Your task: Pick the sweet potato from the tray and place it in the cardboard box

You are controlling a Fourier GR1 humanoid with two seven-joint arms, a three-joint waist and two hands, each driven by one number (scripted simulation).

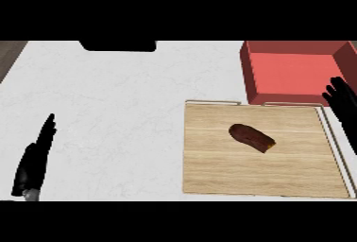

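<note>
A dark reddish-brown sweet potato [251,137] lies near the middle of a wooden tray [209,170] with thin metal handles, at the right of the white counter. Behind the tray stands a red open box [296,71], its inside bare. My right hand [343,101] is at the view's right edge, over the tray's far right corner, fingers straight and pointing up, to the right of the sweet potato and apart from it. My left hand [36,163] rests at the lower left with straight fingers, far from the tray.
A black object [117,45] sits at the counter's far edge, left of the box. The white counter [111,104] stretches wide between my left hand and the tray.
</note>
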